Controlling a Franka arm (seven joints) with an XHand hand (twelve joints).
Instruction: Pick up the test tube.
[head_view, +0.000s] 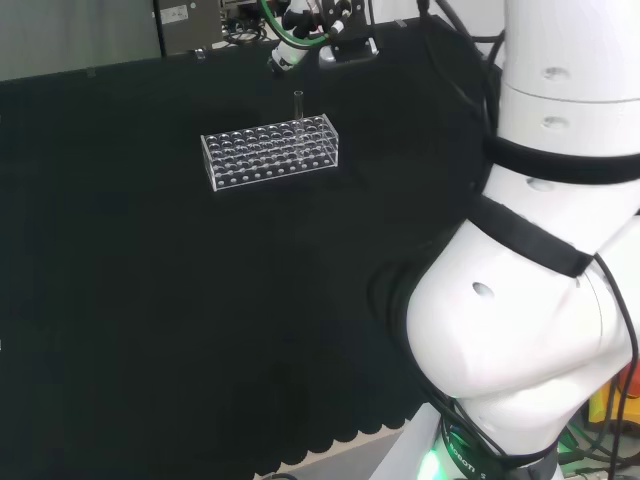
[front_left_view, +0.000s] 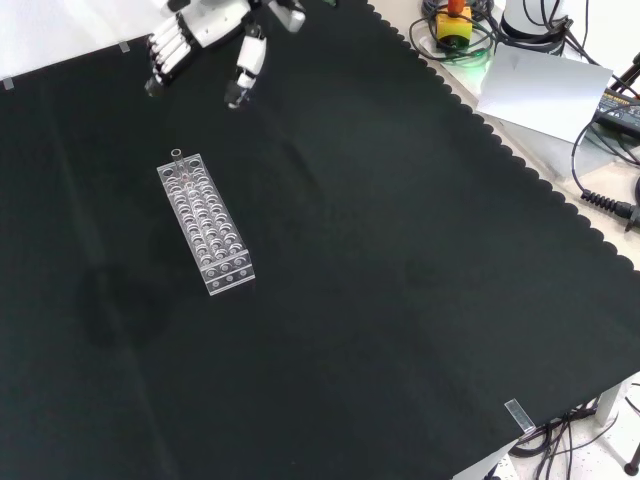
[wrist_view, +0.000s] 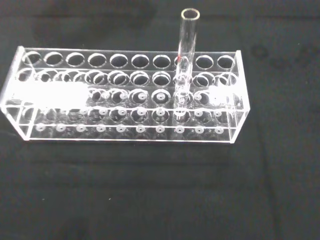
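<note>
A clear test tube (head_view: 298, 108) stands upright in a clear plastic rack (head_view: 270, 152) with several rows of holes, on the black cloth. In the front view the test tube (front_left_view: 176, 156) sits near the rack's (front_left_view: 207, 228) far end, in about the third hole from it. The wrist view shows the test tube (wrist_view: 187, 47) rising well above the rack (wrist_view: 125, 107); no other tube shows in the holes. The hand (front_left_view: 200, 35) hovers beyond that end of the rack, apart from the tube, open with relaxed fingers (front_left_view: 165, 62) and holding nothing. In the head view the hand (head_view: 284, 52) is above and behind the tube.
The arm's big white links (head_view: 540, 250) take up the right of the head view. Beyond the cloth's scalloped edge (front_left_view: 520, 150) in the front view lie a yellow box with a red button (front_left_view: 455, 20), cables (front_left_view: 600, 195) and a grey sheet (front_left_view: 545, 85).
</note>
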